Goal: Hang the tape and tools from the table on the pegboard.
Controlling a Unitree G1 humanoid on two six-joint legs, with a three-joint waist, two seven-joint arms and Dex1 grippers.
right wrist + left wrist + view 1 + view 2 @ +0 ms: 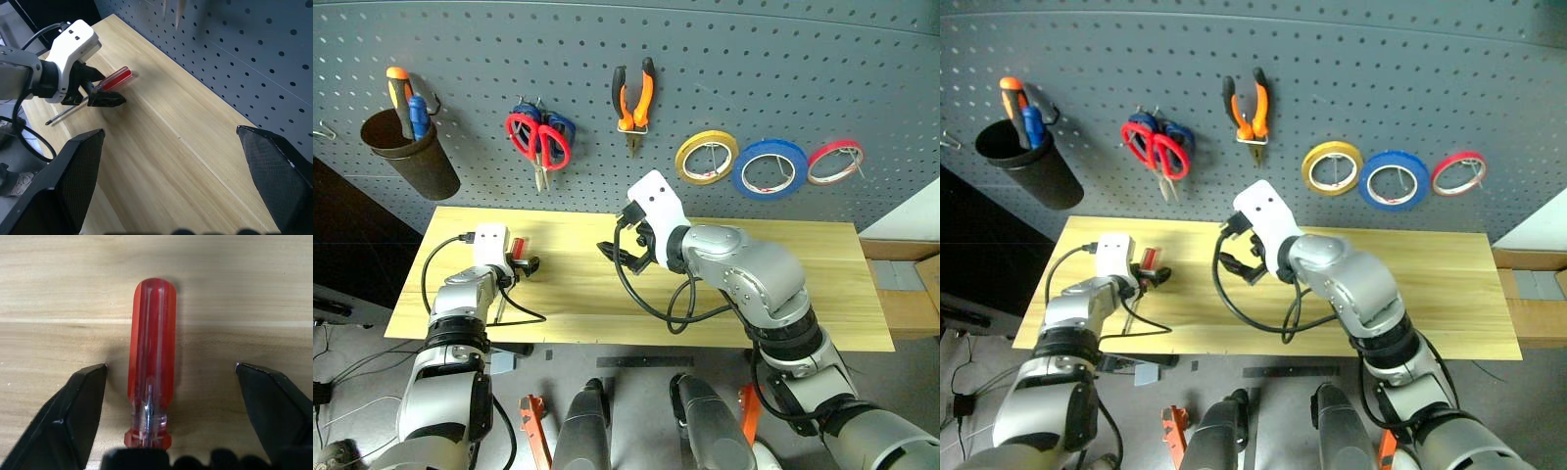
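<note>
Left pincer (171,377): fingers apart, straddling the red-handled screwdriver (151,362) without touching; the left wrist view shows the gaps either side. The screwdriver's metal shaft shows in the right wrist view, flat on the table (783,284).

Right pincer (628,248): fingers wide apart, empty, above mid-table.

Pegboard (724,69): one pliers (633,100); two scissors, red-handled scissors (540,142) in front; three tape rolls, yellow, blue tape (770,168), red.

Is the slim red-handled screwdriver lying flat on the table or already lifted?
Lying flat. The slim red-handled screwdriver rests on the light yellow wooden table, between the left gripper's open jaws.
</note>
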